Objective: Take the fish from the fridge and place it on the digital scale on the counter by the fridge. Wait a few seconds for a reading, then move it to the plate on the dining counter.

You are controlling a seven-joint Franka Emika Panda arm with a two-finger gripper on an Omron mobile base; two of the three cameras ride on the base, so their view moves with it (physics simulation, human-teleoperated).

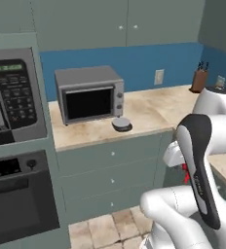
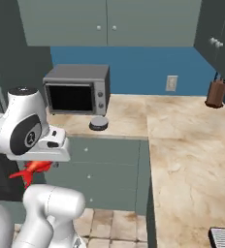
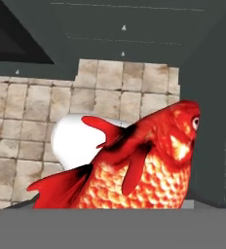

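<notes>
Right, claw (image 2: 34,169) w/ fish (image 3: 134,165), no legible text

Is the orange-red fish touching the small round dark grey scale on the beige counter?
Apart. In the right base view the fish hangs under the robot's hand, below counter height, while the scale sits on the counter.

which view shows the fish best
The hand view: the plump orange-red fish sits close up, with scales, fins and eye plain. In the right base view it is a small red shape hanging under the white arm. In the left base view just a red sliver peeks out beside the arm.
</notes>
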